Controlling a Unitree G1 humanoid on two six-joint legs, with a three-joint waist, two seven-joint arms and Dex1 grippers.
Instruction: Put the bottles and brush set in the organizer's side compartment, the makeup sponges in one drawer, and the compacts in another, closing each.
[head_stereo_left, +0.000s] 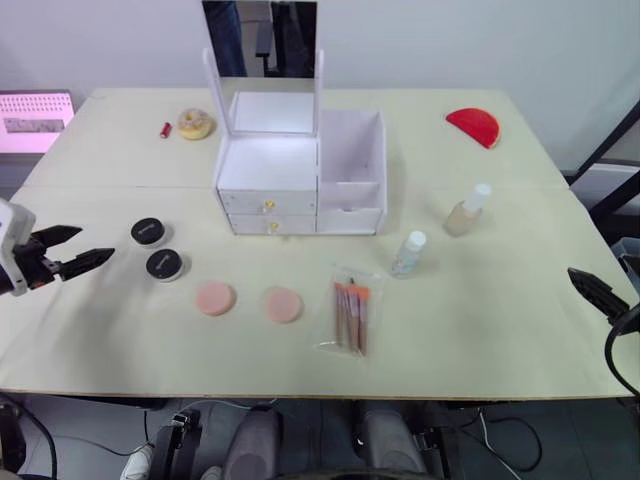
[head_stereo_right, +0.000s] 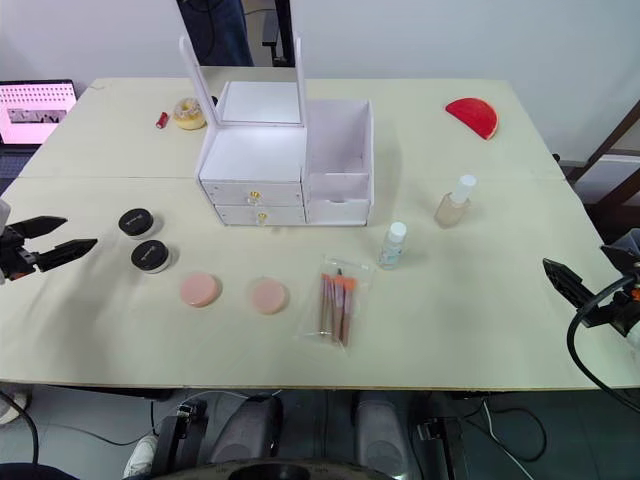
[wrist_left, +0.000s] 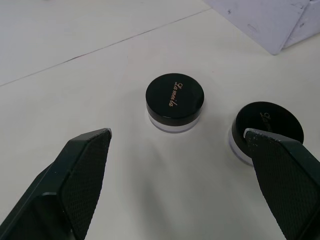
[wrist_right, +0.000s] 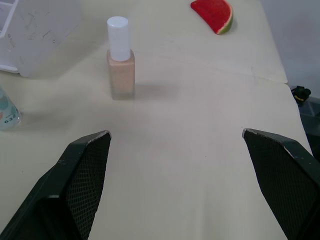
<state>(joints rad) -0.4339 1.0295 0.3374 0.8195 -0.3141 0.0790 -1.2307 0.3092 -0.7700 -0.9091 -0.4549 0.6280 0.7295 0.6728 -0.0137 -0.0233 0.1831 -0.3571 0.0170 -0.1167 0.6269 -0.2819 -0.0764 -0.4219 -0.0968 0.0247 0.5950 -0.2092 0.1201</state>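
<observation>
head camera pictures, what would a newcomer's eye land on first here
The white plastic makeup organizer with its upright mirror stands at the middle of the cream table, both drawers shut. In front of it lie two black-lidded round compacts, two pink round makeup sponges and a clear packet of pink-handled brushes, with two small clear bottles to the right. A bright red watermelon-slice toy sits at the far right corner.
</observation>
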